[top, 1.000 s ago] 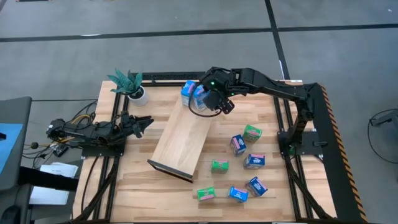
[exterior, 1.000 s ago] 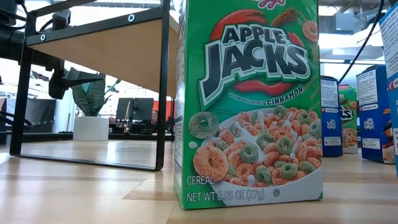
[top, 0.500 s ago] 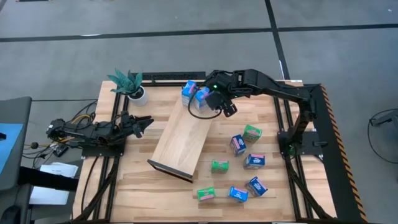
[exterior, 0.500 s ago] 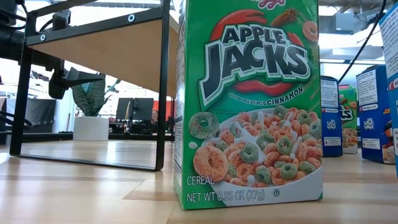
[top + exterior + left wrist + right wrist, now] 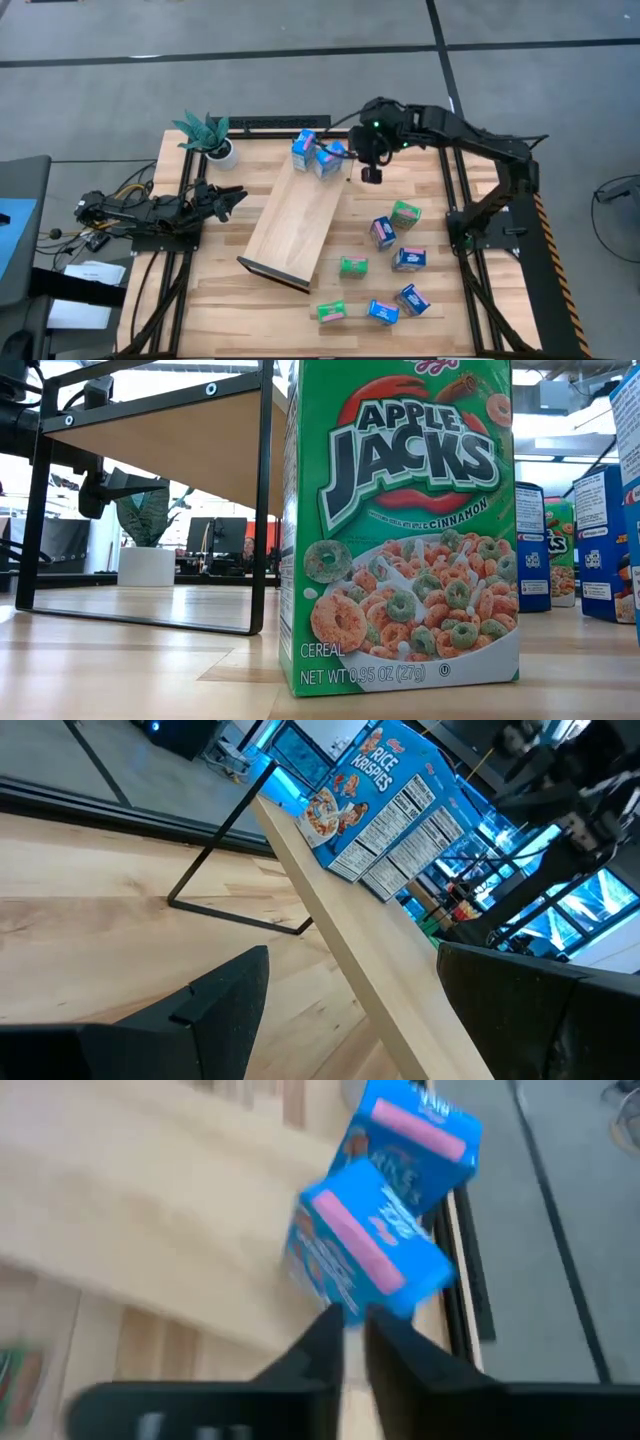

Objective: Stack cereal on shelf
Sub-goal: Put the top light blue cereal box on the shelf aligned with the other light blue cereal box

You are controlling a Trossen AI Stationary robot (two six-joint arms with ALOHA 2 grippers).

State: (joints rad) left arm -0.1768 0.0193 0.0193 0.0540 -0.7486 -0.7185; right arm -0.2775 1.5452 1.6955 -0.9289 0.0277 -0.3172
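Observation:
The shelf (image 5: 295, 225) is a long light-wood board on dark end frames, lying slantwise mid-table. Two blue cereal cartons (image 5: 303, 148) (image 5: 327, 158) stand on its far end and show in the right wrist view (image 5: 365, 1255). Several more blue and green cartons (image 5: 383, 231) stand loose on the table's right half. One green carton (image 5: 400, 525) fills the low view. My right gripper (image 5: 368, 176) hangs shut just right of the shelf's far end, clear of the cartons. My left gripper (image 5: 228, 200) waits open at the table's left edge.
A potted plant (image 5: 208, 135) stands at the far left corner, close to the shelf's far end. Dark frame rails (image 5: 455, 200) run along the table's right side. Bare tabletop (image 5: 225, 300) lies near the front left.
My right gripper has drawn back from the nearer blue carton on the shelf toward the table's right edge. Its wrist has rolled and its fingers have come together. Both cartons stay standing on the shelf.

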